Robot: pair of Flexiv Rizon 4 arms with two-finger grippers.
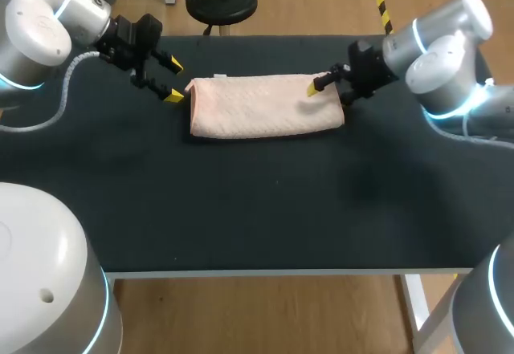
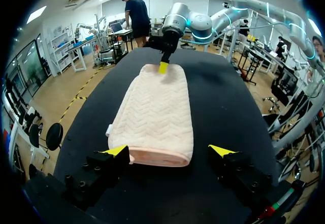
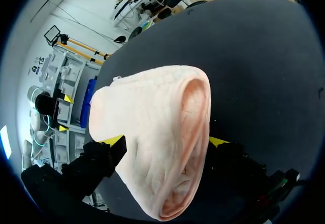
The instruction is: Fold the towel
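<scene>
Head view shows a pale peach towel [image 1: 265, 107], folded into a long, thick rectangle, lying flat on the dark desk [image 1: 241, 209]. A small white tag [image 1: 218, 75] pokes out at the towel's far left corner. The left arm [image 1: 48, 25] comes in beside the towel's left end, and the left jaws stand wide apart just off that end, holding nothing; their yellow fingertips [image 1: 173, 95] are close to the cloth without touching it. Left wrist view agrees: the towel's [image 2: 155, 117] rounded folded end lies just ahead of the spread jaws, in line with the gap between them, and the cloth's woven zigzag pattern runs away toward its other end. The right arm [image 1: 442, 49] reaches the towel's right end, and the right jaws sit over the far corner there. Right wrist view has the towel [image 3: 162, 132] bunched up close, its end reaching in between the right jaws, the folded edge curling along one side; those jaws are not clamped on the cloth but merely stand open around it
</scene>
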